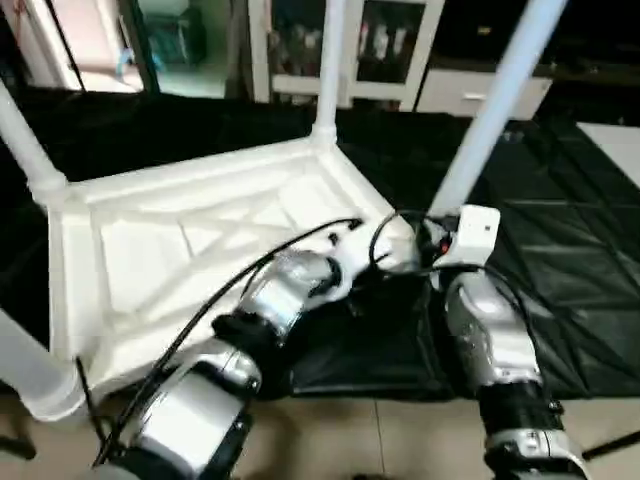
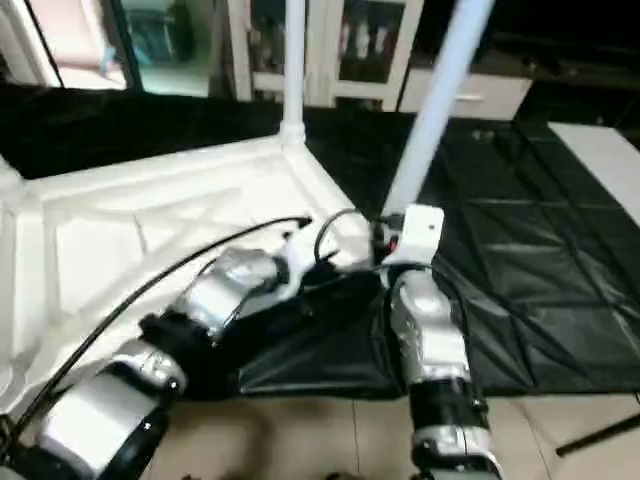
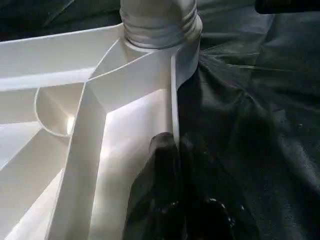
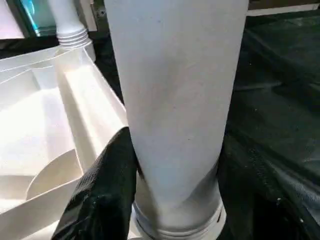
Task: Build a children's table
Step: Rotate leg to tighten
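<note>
With the top [image 1: 200, 250] lying upside down at frame left on the tabletop [image 1: 560, 260], three legs stand socketed while the left end effector [image 3: 175, 150] pinches its rim and the right end effector [image 4: 175, 165] clasps the fourth leg [image 1: 490, 110], seating unfinished.

We see the table top [image 1: 200, 250] lying underside up on the work table [image 1: 560, 260], its legs [image 1: 330, 65] rising from the corners. Our left gripper [image 3: 175, 165] sits on the rim beside the near right corner; our right gripper [image 4: 170, 190] seems clamped round that corner's leg [image 4: 175, 100]. Cabinets [image 1: 385, 45] stand behind.
</note>
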